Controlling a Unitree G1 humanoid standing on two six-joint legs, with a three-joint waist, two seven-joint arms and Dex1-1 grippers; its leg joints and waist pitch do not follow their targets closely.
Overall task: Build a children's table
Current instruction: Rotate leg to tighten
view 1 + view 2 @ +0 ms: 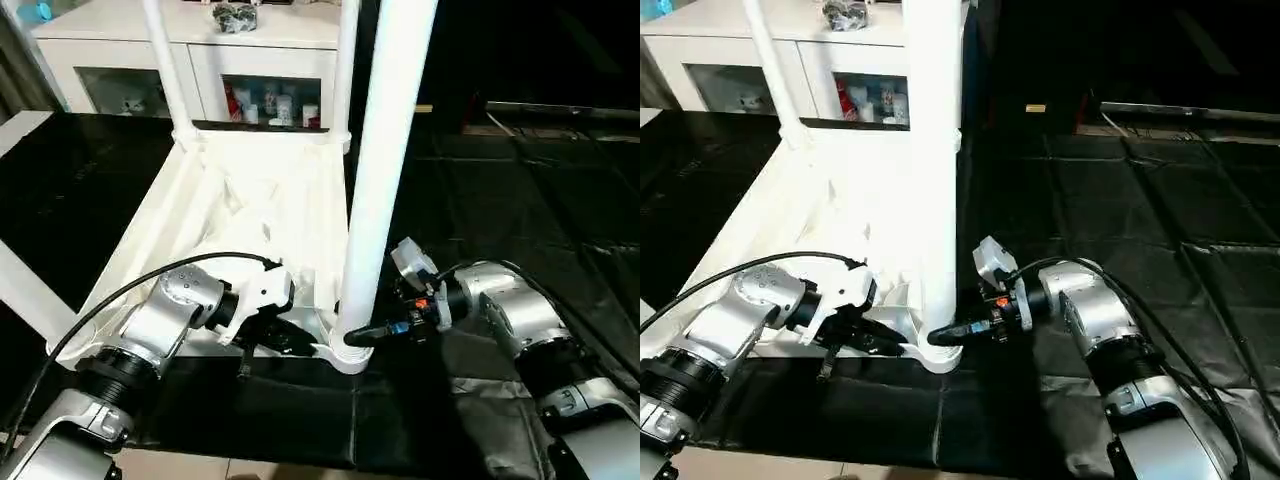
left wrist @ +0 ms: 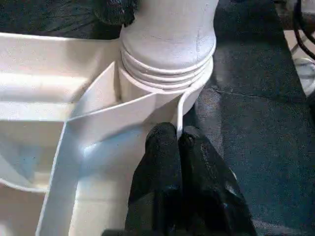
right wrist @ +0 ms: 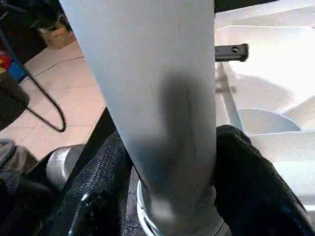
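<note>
The white table top point(image 1: 250, 210) lies upside down on a black mat, ribbed underside up. Two white legs point(image 1: 165, 70) point(image 1: 347, 70) stand in its far corner sockets. A third leg point(image 1: 385, 150) stands upright in the near right socket point(image 1: 345, 358). My right gripper point(image 1: 362, 338) is shut on this leg just above the socket, with one black finger point(image 3: 106, 182) on each side of the tube point(image 3: 147, 73). My left gripper point(image 2: 177, 142) is shut on the thin rim wall point(image 2: 180, 110) of the table top, right beside the same socket.
A white cabinet point(image 1: 130, 60) with glass doors stands behind the table top. The black mat point(image 1: 520, 180) spreads to the right. A white slanted piece point(image 1: 25, 290) shows at the left edge. Tan floor point(image 1: 200, 468) lies at the mat's near edge.
</note>
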